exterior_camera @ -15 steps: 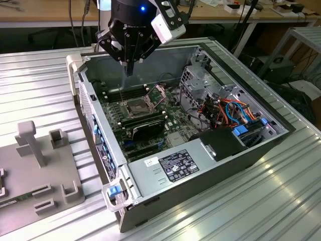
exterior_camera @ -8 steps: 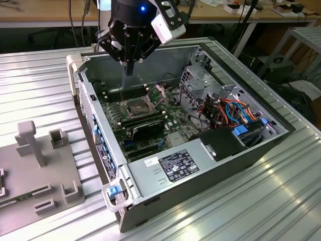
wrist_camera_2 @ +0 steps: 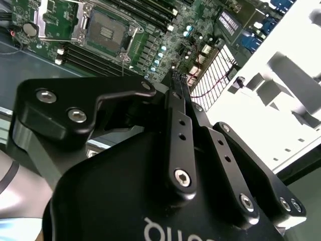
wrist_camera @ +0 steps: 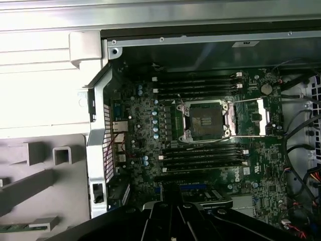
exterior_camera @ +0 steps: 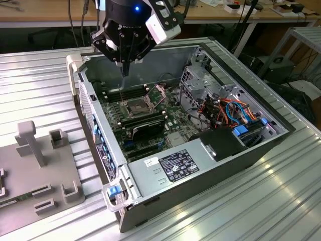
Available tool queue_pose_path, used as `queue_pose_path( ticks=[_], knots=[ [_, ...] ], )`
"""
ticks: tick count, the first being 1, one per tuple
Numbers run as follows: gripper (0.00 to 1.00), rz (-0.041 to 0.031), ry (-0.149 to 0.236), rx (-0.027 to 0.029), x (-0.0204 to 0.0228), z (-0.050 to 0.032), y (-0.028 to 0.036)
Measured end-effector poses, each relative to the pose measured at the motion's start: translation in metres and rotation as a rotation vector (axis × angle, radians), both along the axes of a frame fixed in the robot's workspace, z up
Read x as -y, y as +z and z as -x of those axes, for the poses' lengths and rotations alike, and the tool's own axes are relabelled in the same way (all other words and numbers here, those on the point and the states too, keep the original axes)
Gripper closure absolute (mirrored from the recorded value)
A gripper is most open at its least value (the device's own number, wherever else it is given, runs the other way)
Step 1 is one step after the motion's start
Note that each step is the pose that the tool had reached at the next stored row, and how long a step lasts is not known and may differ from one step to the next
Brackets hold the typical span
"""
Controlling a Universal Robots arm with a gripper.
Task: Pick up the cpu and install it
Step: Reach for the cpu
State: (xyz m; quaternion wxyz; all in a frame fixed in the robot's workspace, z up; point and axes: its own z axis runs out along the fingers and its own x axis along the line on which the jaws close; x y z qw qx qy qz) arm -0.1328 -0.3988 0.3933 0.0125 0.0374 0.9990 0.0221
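I see an open computer case [exterior_camera: 210,165] lying on a ribbed metal table [exterior_camera: 40,90], with its green motherboard [wrist_camera: 150,125] facing up. My black gripper [exterior_camera: 124,73] hangs above the board with its fingers [wrist_camera_2: 179,100] pressed together. They pinch nothing. Inside the open socket [wrist_camera: 186,119] lies a flat, dull grey square [wrist_camera_2: 108,32]. I cannot tell whether it is the cpu or the bare socket.

In the exterior view, ribbed aluminium tabletop [exterior_camera: 261,201] across the lower right, streaked with pale glare; along the top edge, light wooden desk [exterior_camera: 50,12] with dangling cables [exterior_camera: 84,20]; at upper right, grey metal rack [exterior_camera: 307,36]; dark shadow beneath.
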Motion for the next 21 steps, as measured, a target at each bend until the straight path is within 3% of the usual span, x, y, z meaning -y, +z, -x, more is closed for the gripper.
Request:
queue_pose_path(
  ticks=[13, 21],
  knots=[
    [0.89, 0.0000, 0.000, 0.0000, 0.0000, 0.0280, -0.0001],
    [0.89, 0.0000, 0.000, -0.0001, 0.0000, 0.0322, -0.0002]
  ],
)
